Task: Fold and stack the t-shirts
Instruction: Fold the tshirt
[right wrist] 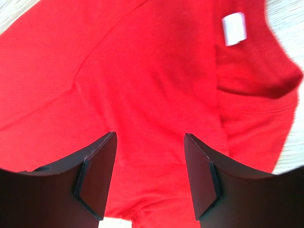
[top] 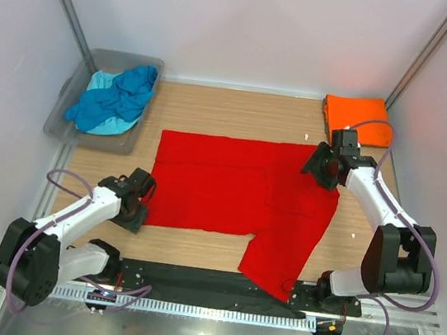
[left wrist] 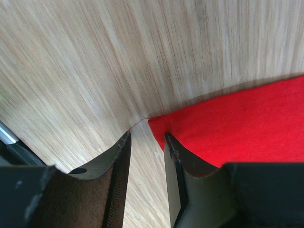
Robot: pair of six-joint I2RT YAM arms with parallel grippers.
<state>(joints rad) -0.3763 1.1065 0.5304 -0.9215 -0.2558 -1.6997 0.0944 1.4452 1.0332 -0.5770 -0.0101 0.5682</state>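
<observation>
A bright red t-shirt (top: 237, 190) lies partly folded on the wooden table, one part hanging toward the near edge. My left gripper (top: 142, 198) is open at the shirt's left near corner; in the left wrist view its jaws (left wrist: 146, 142) straddle the tip of the red corner (left wrist: 228, 128). My right gripper (top: 317, 166) is open over the shirt's right far part; its view shows red cloth (right wrist: 152, 85) and a white label (right wrist: 234, 28) near the collar. A folded orange t-shirt (top: 357, 118) lies at the back right. Blue and turquoise shirts (top: 114, 102) lie crumpled in the tub.
A grey translucent tub (top: 64, 116) stands at the back left. White walls enclose the table on three sides. A black strip and metal rail (top: 212, 308) run along the near edge between the arm bases.
</observation>
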